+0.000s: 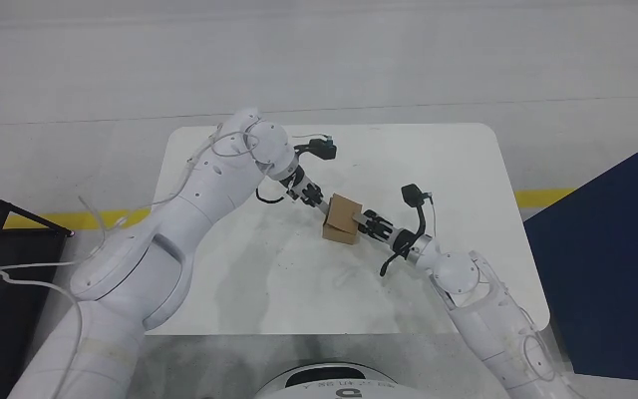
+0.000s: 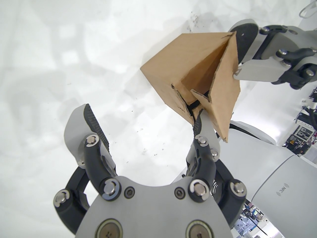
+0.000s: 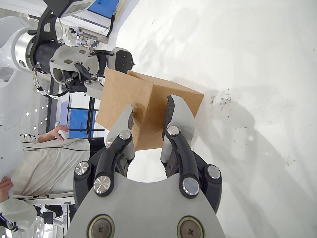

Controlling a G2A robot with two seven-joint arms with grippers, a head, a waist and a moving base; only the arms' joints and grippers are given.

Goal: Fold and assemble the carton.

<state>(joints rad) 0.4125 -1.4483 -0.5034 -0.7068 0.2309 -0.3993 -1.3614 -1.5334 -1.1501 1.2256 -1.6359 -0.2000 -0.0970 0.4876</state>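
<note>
A small brown carton (image 1: 342,217), partly folded with one end's flaps loose, is near the middle of the white table (image 1: 449,170). My right gripper (image 3: 149,112) is part open around a corner of the carton (image 3: 123,95), one finger on each side of the cardboard. In the left wrist view the carton (image 2: 193,60) is tilted, with the right gripper (image 2: 247,58) part open at its far wall. My left gripper (image 2: 146,122) is open at the opposite end. One fingertip (image 2: 199,123) touches the small torn flaps, and the other finger is over bare table. From above, the left gripper (image 1: 321,199) and right gripper (image 1: 364,221) flank the carton.
The table has rounded corners, and bare white surface lies all around the carton. A dark blue panel (image 1: 598,259) stands off the table's right side. A yellow line (image 1: 60,217) runs along the floor to the left.
</note>
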